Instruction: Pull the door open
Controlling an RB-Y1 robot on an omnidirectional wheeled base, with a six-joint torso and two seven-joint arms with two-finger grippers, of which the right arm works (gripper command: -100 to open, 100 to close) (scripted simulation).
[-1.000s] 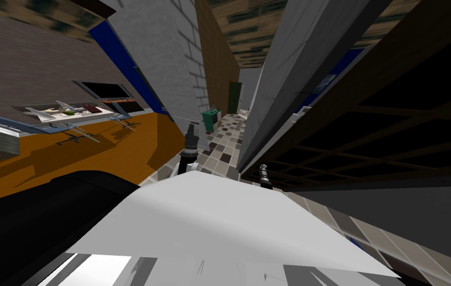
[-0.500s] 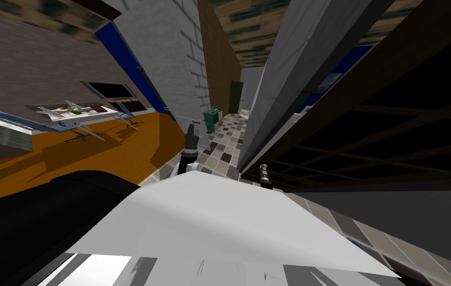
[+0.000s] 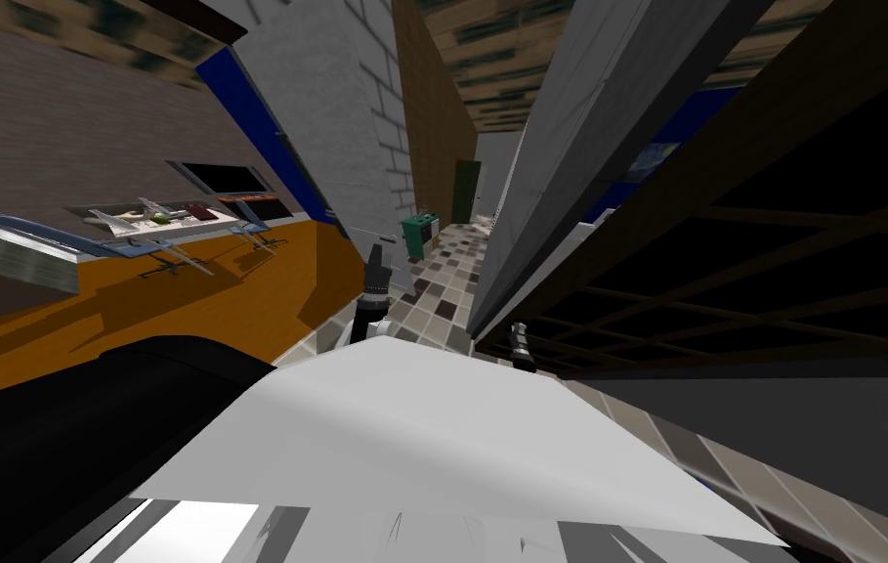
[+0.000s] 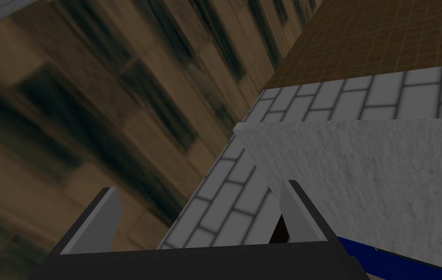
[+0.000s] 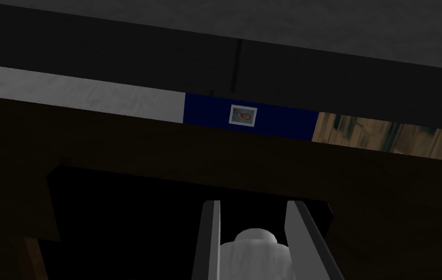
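Fingers (image 5: 211,243) of right gripper (image 5: 252,206): closed on pale rounded knob (image 5: 256,248), one blade against each side. Left gripper (image 4: 198,194): fingers spread wide, nothing between, raised beside grey brick wall (image 4: 312,97). Versus 1 s ago: table (image 3: 153,223) at left sits further right in head view (own camera's turn, not the table's); right gripper at same spot. Door (image 5: 142,146) on robot's right: dark brown frame, black panes, next to grey slab (image 3: 569,147).
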